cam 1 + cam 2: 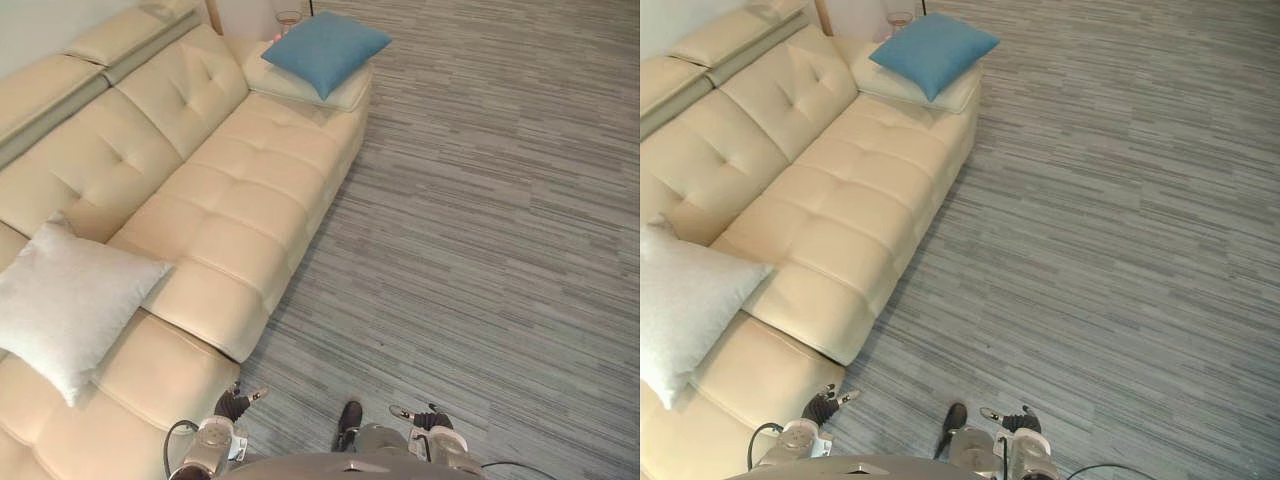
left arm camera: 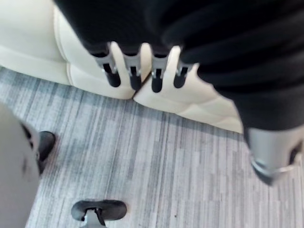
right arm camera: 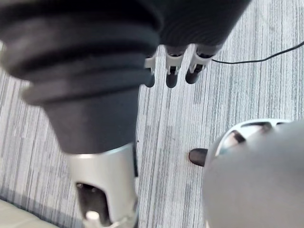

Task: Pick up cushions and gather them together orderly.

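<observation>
A blue cushion (image 1: 325,48) lies at the far end of the cream sofa (image 1: 240,190), resting on a flat cream pad (image 1: 275,80). A pale grey-white cushion (image 1: 65,300) leans on the sofa's near left part. Both hands hang low by my sides, far from either cushion. My left hand (image 1: 233,404) is beside the sofa's front edge; in its wrist view its fingers (image 2: 134,76) are straight over the sofa's edge and hold nothing. My right hand (image 1: 430,416) hangs over the carpet, its fingers (image 3: 171,71) relaxed and empty.
Grey striped carpet (image 1: 480,220) stretches wide to the right of the sofa. The sofa's front edge runs diagonally from near left to far middle. A small glass object (image 1: 288,17) stands just past the sofa's far end.
</observation>
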Robot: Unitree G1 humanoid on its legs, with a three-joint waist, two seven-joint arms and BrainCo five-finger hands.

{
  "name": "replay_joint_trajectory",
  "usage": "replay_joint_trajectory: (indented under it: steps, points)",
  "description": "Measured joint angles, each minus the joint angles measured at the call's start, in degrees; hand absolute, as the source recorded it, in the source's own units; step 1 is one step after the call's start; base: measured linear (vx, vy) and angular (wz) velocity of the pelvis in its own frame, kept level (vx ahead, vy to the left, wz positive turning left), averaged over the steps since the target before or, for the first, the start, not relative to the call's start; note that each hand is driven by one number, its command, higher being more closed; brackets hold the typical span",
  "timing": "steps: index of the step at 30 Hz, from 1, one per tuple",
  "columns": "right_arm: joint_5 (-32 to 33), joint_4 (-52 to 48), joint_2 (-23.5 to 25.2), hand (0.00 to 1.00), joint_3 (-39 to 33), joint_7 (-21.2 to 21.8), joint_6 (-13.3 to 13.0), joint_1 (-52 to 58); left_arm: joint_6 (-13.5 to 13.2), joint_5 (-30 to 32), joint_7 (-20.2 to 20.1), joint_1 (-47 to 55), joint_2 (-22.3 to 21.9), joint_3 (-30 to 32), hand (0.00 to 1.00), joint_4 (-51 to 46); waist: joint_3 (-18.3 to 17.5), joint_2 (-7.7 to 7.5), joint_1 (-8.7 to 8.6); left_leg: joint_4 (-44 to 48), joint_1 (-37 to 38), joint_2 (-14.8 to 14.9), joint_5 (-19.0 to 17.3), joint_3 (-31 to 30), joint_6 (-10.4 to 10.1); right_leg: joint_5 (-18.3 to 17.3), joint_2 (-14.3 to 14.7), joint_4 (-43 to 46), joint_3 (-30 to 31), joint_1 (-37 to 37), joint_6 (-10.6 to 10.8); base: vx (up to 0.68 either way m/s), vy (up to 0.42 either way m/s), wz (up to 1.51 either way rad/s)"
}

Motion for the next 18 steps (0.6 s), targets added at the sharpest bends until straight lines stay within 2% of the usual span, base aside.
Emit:
replay_joint_trajectory:
  steps: [1,2,3,7,10,12,13,14,15,16,17,18]
  points:
    - [0.11,-0.13,0.01,0.0,0.38,-0.08,-0.03,0.13,0.01,-1.15,0.07,0.53,-0.32,0.75,0.0,-1.17,0.18,-0.06,0.15,6.76,-2.9,1.85,-0.01,-3.7,0.87,0.15,0.68,0.11,1.59,0.53,-0.15,0.05,-0.061,-0.32]
    - [0.22,-0.04,0.0,0.0,0.61,-0.08,-0.05,0.17,-0.01,-1.51,0.19,0.6,-0.33,0.76,0.0,-1.39,0.22,-0.02,0.41,9.19,-4.48,1.95,-0.57,-7.29,0.77,0.08,0.76,0.16,2.23,0.65,-0.31,0.07,-0.023,-0.78]
    - [0.49,0.28,-0.94,0.0,0.61,-0.09,0.04,-0.01,-0.01,-1.96,0.41,1.06,-0.49,0.76,0.0,-2.3,0.72,-0.3,1.76,10.65,-6.86,-2.04,-3.57,-17.2,0.05,-0.11,0.56,-0.07,5.67,0.82,-1.02,0.04,0.03,-0.81]
    - [0.48,0.81,-2.03,0.0,0.78,-0.11,0.02,0.16,-0.1,-2.02,1.31,1.93,-0.58,0.73,0.0,-3.14,1.18,0.92,2.37,7.39,-10.26,-6.94,-6.36,-23.52,0.59,-0.29,0.47,-0.61,11.41,2.91,-0.76,0.06,0.07,-0.8]
    - [0.52,0.49,-2.02,0.0,0.78,-0.36,0.05,0.25,-0.1,-1.95,1.27,1.76,-0.55,1.83,0.0,-3.34,1.68,1.04,2.74,0.34,-13.79,-9.42,-5.2,-27.26,1.79,-0.59,0.46,-1.13,16.0,3.34,-0.31,0.07,0.142,-0.83]
    - [0.51,-0.18,-1.91,0.0,0.87,-0.91,0.02,1.2,-0.16,-1.96,1.32,1.79,-1.12,3.0,0.0,-4.22,2.0,1.56,3.73,-8.36,-15.7,-10.89,-1.7,-32.28,0.78,-0.74,0.56,-2.46,19.47,3.49,-0.05,0.1,0.224,-1.04]
    - [0.51,-0.32,-1.93,0.0,1.27,-0.96,0.02,1.3,-0.21,-1.94,1.32,1.79,-1.27,3.19,0.0,-4.45,2.02,1.69,3.97,-9.0,-15.8,-10.84,-0.52,-32.63,0.35,-0.75,0.72,-3.01,20.05,3.63,0.02,0.11,0.226,-1.19]
    - [0.5,-0.76,-2.0,0.0,2.4,-1.01,0.02,1.38,-0.19,-1.91,1.38,2.09,-2.07,3.49,0.0,-4.56,1.54,2.71,4.75,-9.64,-15.58,-10.71,0.6,-32.57,0.13,-0.7,1.94,-4.01,21.42,4.46,0.67,0.12,0.168,-0.85]
    - [0.53,-1.41,-1.94,0.0,2.63,-1.05,0.08,0.91,-0.19,-1.9,1.4,1.93,-2.19,3.92,0.0,-4.54,1.57,2.8,5.04,-9.18,-15.75,-10.47,0.73,-32.32,0.32,-1.2,2.0,-2.76,21.71,3.94,1.08,0.18,0.161,-0.9]
    - [0.59,-2.56,-0.91,0.0,2.8,-1.17,0.02,1.16,-0.16,-1.87,1.41,1.83,-2.02,4.21,0.0,-4.58,2.0,2.53,4.95,-7.97,-16.06,-10.19,0.66,-31.56,0.36,-2.89,1.62,2.07,21.54,2.62,1.61,0.26,0.202,-0.5]
    - [0.63,-2.38,0.35,0.0,2.79,-1.26,-0.08,1.47,-0.23,-1.87,1.35,1.83,-0.7,4.0,0.0,-4.85,2.03,0.79,4.83,-6.2,-15.97,-11.33,0.51,-31.04,0.58,-5.19,0.56,2.1,23.33,4.19,1.65,0.28,0.199,-0.36]
    - [0.66,-1.95,0.57,0.0,2.81,-1.26,0.26,1.27,-0.34,-1.98,1.43,1.43,-0.21,4.06,0.0,-5.04,2.17,-0.65,4.76,-4.47,-16.11,-12.12,0.04,-31.47,1.35,-5.3,0.09,0.42,24.29,5.47,4.48,0.25,0.179,-0.29]
